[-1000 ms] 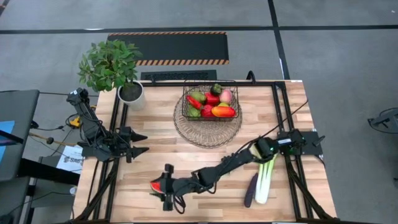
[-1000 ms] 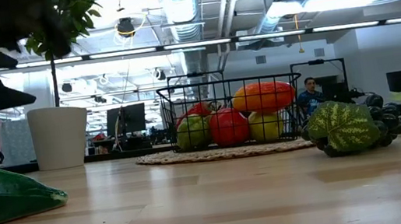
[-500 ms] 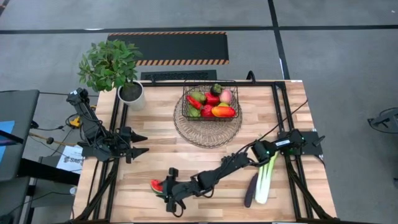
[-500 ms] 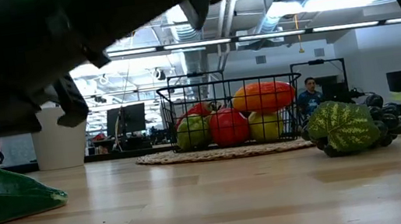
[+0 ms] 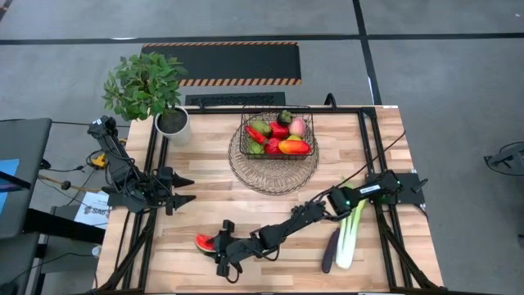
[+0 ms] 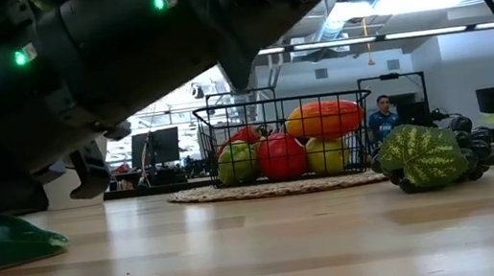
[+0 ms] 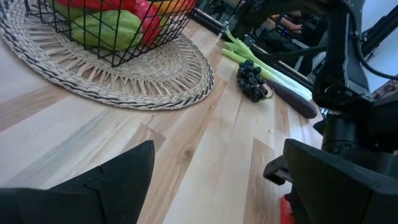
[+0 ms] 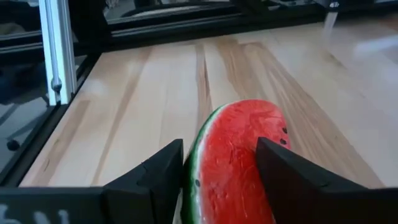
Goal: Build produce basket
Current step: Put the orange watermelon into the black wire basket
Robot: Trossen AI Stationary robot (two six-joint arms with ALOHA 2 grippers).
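The watermelon slice (image 5: 202, 242) lies near the table's near-left corner, red flesh and green rind showing in the right wrist view (image 8: 233, 162). My right gripper (image 5: 212, 246) reaches across from the right and is part open around it. The dark wire basket (image 5: 277, 135) stands on a round woven mat (image 5: 273, 174) at the far middle. It holds pears, an apple, a mango and other produce. The leek (image 5: 350, 233) and eggplant (image 5: 330, 250) lie near right. Dark grapes (image 7: 252, 81) lie beside them. My left gripper (image 5: 190, 188) waits open at the left. My right gripper has the watermelon slice between its two fingers (image 8: 155, 177), one against the green rind (image 8: 189, 168) and the other against the red flesh (image 8: 252, 155). The fingers come in low and nearly level from the table's right. The slice rests on the table.
A potted leafy plant (image 5: 147, 86) stands at the far-left corner. My right arm (image 5: 286, 225) stretches low across the near half of the table. Bare wood lies between the mat and the left arm. A person (image 6: 382, 119) sits in the room beyond.
My right arm has come down toward the table at the near-left, filling the low view. Its gripper has settled around the watermelon slice, which has slid slightly toward the left edge.
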